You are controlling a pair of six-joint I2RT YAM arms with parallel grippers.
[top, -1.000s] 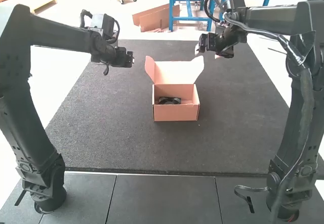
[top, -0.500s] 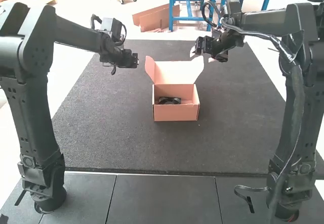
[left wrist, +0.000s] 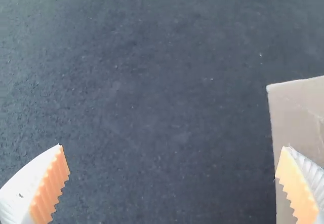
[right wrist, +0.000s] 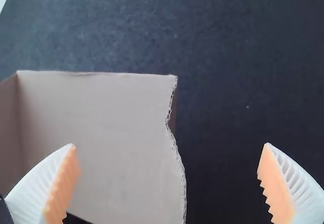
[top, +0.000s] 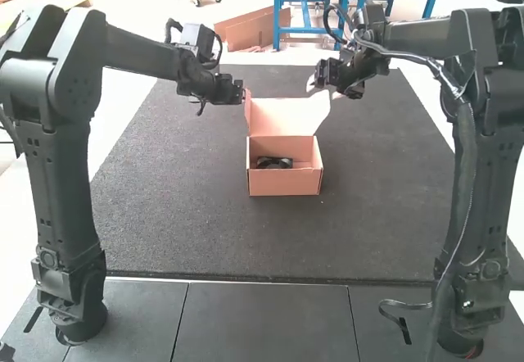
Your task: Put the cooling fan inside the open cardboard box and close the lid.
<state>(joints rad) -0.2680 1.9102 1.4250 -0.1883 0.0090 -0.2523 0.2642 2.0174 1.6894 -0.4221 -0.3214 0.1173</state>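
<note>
Dark mat (top: pixel 164 214) over the table (top: pixel 262 321), with wide bare stretches on all four sides of its middle and plain dark panels along the table's near edge.

Left gripper (left wrist: pixel 172 150): white ribbed fingers (left wrist: pixel 35 196) with orange pads, spread wide, nothing but mat between them. One finger right against the edge of the pale cardboard lid; touching or just clear, hard to say. From the high view, up off the mat at the left top corner of the lid (top: pixel 286 116), at the end of the left arm (top: pixel 57 133) reaching in from the table's left near corner.

Right gripper (right wrist: pixel 168 145): fingers (right wrist: pixel 288 178) of the same kind, also spread wide, astride the lid's right edge, one over cardboard and the other over bare mat. Raised above the lid's right top corner, on the right arm (top: pixel 479 133) standing at the right near corner.

One box (top: pixel 282 178) near the mat's middle, well clear of every mat edge, lid upright at its far side, not yet closed. One fan (top: pixel 273 162) lying inside, dark against the box floor.

From the high view: the fan in the box, both arms whole, free mat all round. From the right wrist view: the ragged, wavy cut along the lid's side edge. From the left wrist view: a straight cardboard corner against the mat.

Counted: two arms, two grippers, four fingers, one box, one lid, one fan.
</note>
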